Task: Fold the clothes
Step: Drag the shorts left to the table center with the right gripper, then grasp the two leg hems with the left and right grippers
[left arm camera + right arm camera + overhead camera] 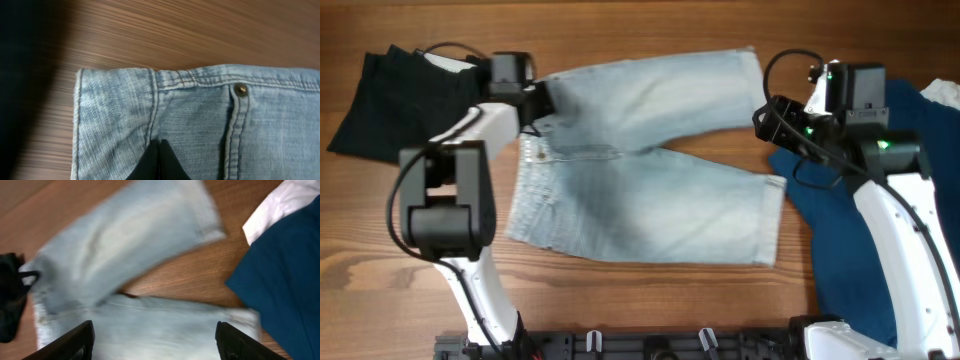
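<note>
Presently the denim shorts (640, 170) lie spread flat in the middle of the table (650, 310), waistband to my left and legs splayed to my right; no fold is made, so the whole job remains, with the black garment (380, 100) and the navy garment (840, 230) waiting at either side. My left gripper (158, 160) has its fingers pressed together on the upper waistband corner, cloth between them unconfirmed; my right gripper (155, 342) hangs wide open and empty over the legs. No brand, label or writing is legible; one plain brass rivet (241, 90) noted.
</note>
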Available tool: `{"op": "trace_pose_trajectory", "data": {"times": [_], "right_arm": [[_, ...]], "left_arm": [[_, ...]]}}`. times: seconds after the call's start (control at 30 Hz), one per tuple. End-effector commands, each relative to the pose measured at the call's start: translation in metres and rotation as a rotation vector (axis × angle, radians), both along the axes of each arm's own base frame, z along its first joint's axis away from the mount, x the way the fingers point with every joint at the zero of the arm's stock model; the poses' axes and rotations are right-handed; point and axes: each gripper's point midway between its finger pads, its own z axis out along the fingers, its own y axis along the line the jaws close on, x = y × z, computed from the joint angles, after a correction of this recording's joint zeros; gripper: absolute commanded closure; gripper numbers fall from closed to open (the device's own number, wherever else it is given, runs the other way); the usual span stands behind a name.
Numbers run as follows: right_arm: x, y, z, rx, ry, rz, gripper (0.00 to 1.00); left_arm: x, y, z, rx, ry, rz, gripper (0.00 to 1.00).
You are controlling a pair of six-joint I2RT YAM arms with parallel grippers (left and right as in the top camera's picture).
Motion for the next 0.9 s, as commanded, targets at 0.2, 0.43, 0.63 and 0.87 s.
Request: {"op": "trace_pose_trajectory", "data": {"times": [0.2, 0.43, 0.63, 0.87], "right_arm": [[0.011, 0.015, -0.124, 0.014, 0.332, 0.128, 0.37], [-0.009, 0.006, -0.175, -0.049, 0.504, 0.182, 0.29], [0.031, -0.005, -0.21, -0.134, 0.358, 0.161, 0.51], [0.088, -0.003, -0.197, -0.074, 0.133, 0.152, 0.96]], "left_arm": [[0.012, 0.043, 0.043, -0.123, -0.073, 0.088, 0.76], [-0.03, 0.027, 0.188, -0.098, -0.221, 0.036, 0.39], [-0.125, 0.025, 0.244, -0.076, -0.139, 0.064, 0.35], [-0.192, 0.037, 0.202, -0.009, 0.175, 0.13, 0.1]]}}
